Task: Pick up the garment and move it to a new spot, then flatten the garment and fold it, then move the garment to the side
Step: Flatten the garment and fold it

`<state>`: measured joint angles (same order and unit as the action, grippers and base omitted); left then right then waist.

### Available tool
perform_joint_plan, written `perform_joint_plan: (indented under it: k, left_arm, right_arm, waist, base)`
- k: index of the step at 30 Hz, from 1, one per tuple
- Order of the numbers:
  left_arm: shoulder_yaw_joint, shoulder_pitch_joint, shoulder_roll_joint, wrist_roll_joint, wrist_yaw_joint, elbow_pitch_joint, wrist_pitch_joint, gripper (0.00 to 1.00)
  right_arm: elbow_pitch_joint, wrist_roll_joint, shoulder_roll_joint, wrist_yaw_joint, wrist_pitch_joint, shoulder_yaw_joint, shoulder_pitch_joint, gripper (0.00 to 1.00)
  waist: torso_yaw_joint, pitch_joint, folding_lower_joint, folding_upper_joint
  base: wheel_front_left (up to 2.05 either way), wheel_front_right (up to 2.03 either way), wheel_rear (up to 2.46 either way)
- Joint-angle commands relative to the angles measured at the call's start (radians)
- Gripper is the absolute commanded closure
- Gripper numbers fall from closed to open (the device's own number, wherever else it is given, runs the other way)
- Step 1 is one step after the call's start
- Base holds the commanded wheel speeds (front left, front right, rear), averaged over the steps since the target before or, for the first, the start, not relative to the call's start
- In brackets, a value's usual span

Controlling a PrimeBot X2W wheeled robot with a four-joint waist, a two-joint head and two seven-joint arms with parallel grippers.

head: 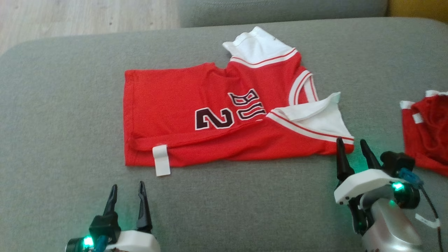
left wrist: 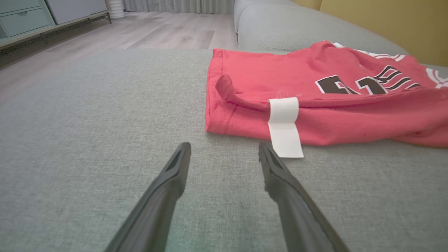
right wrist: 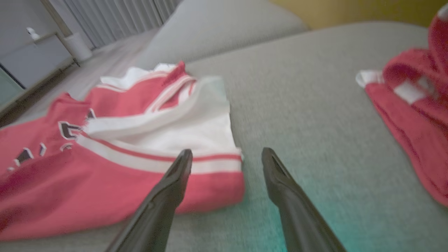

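Sideways, the garment (head: pixel 217 115) lies collar rightward.

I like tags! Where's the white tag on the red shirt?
Head view: the white tag sticks out from the red shirt's near-left corner, just beyond the left gripper.

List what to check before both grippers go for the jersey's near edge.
1. Left gripper open and empty: ok.
2. Right gripper open and empty: ok.
3. Jersey lying flat: not ok; near edge rolled over, sleeves flipped.
4. Left gripper short of the hem, near the tag: ok.
5. Second garment apart from right gripper: ok.
6. Right gripper touching the jersey: cannot tell.
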<state>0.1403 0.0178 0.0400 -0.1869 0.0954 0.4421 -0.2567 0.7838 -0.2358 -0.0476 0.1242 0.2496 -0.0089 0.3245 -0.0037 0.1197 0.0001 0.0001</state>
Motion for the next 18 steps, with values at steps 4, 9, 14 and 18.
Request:
perform_joint_plan:
  k: [4, 9, 14, 18]
  left_arm:
    - [-0.007, 0.048, 0.01, -0.013, 0.001, -0.024, -0.005, 0.0]
    - [-0.011, 0.051, 0.01, -0.029, 0.004, -0.026, -0.005, 0.0]
    - [-0.022, 0.051, 0.01, -0.069, -0.019, -0.03, -0.005, 0.0]
    - [-0.017, 0.065, 0.01, -0.091, -0.04, -0.03, -0.005, 0.0]
  right_arm:
    - [0.105, 0.031, -0.003, 0.007, 0.012, 0.009, 0.069, 0.0]
    - [0.204, 0.034, -0.003, 0.007, 0.012, 0.04, 0.087, 0.85]
    - [0.182, 0.025, -0.003, 0.007, 0.012, 0.036, 0.072, 1.0]
    - [0.131, 0.041, -0.003, 0.007, 0.012, 0.008, 0.051, 1.0]
  waist:
    - [0.033, 0.024, -0.0001, -0.0001]
    - [0.041, 0.026, -0.0001, -0.0001]
    - [0.023, 0.021, -0.0001, -0.0001]
    - [-0.009, 0.023, -0.0001, -0.0001]
  base:
    - [0.0, 0.0, 0.0]
    - [0.0, 0.0, 0.0]
    - [0.0, 0.0, 0.0]
    - [0.0, 0.0, 0.0]
